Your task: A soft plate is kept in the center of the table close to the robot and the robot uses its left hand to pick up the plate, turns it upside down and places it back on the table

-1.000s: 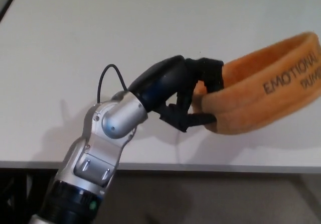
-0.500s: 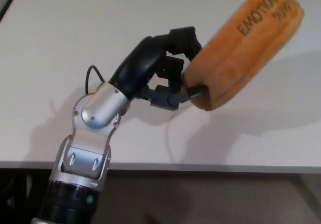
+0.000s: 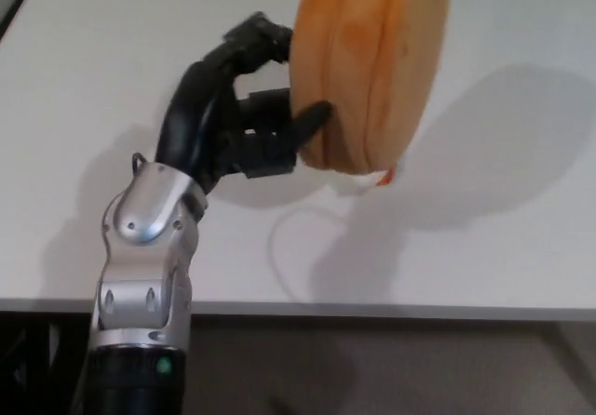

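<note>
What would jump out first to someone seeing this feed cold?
The orange soft plate, held up on edge above the white table at top centre, its shadow falling to the right. Next, the left hand, black, gripping the plate's left rim, with its silver forearm rising from the lower left.

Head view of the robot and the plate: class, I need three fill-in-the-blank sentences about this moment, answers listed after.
1. The soft plate is coloured ____.
2. It is held by the robot's ____ hand.
3. The plate stands on edge above the ____ table.

Missing words: orange; left; white
</note>
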Robot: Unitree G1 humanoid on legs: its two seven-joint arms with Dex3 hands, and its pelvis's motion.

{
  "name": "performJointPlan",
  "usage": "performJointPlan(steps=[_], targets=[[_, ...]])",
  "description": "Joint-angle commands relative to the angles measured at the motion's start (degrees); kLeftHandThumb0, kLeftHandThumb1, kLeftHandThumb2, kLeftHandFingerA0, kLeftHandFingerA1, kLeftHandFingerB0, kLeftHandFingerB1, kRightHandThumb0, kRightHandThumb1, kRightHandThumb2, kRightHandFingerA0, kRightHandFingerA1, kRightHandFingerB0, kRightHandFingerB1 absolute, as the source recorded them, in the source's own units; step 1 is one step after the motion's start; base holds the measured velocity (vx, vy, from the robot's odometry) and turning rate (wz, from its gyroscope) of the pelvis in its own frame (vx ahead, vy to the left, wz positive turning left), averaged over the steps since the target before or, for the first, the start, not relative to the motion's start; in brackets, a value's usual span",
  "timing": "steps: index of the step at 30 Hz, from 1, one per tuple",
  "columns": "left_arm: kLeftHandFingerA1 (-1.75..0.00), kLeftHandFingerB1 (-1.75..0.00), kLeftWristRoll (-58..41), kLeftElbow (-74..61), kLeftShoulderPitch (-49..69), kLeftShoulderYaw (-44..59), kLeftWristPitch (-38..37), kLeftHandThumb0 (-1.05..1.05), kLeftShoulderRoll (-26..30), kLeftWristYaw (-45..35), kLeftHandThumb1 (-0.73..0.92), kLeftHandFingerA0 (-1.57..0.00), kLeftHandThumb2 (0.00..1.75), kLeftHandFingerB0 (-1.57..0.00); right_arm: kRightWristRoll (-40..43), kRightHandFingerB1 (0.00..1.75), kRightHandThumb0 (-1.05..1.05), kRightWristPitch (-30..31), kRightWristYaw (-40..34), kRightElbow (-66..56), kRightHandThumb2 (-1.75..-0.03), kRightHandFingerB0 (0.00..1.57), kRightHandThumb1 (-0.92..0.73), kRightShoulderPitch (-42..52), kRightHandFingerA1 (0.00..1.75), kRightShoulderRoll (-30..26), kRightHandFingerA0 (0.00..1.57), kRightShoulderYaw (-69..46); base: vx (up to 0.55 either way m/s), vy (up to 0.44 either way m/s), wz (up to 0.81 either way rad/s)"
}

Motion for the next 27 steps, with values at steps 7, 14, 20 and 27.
performJointPlan(steps=[7, 14, 20, 27], targets=[[-1.75, -1.58, -46.0, 15.06, -3.82, 44.97, -6.15, -0.3, -9.46, 54.89, 0.75, -1.05, 0.68, -0.51, 2.54, 0.31, -0.71, 3.8, 0.0, -1.97, -0.67, 0.11, -0.87, 0.63, 0.55, -1.22, 0.31, -0.9, 0.0, 0.0, 0.0], [-1.41, -0.9, -41.73, 17.6, -4.41, 47.26, -4.35, -0.47, -8.86, 57.06, 0.64, -1.25, 1.04, -0.53, 1.61, 0.32, -0.71, 3.1, -0.8, -2.59, -0.67, 0.11, -0.88, 0.89, 0.56, -0.97, 0.31, -0.91, 0.0, 0.0, 0.0], [-1.75, -1.19, -40.26, 17.74, -5.18, 48.57, -2.06, -0.39, -8.35, 58.43, 0.81, -1.08, 0.68, -0.42, 1.36, 0.3, -0.74, 3.19, -1.0, -2.7, -0.67, 0.11, -0.88, 0.9, 0.55, -1.08, 0.32, -0.97, 0.0, 0.0, 0.0], [-1.75, -1.31, -40.32, 17.41, -6.38, 49.81, -0.47, -0.4, -7.51, 59.15, 0.81, -1.1, 0.65, -0.43, 1.9, 0.38, -0.74, 3.96, -0.84, -2.95, -1.05, 0.05, -0.71, 0.81, 0.59, -1.02, 0.27, -0.9, 0.0, 0.0, 0.0]])
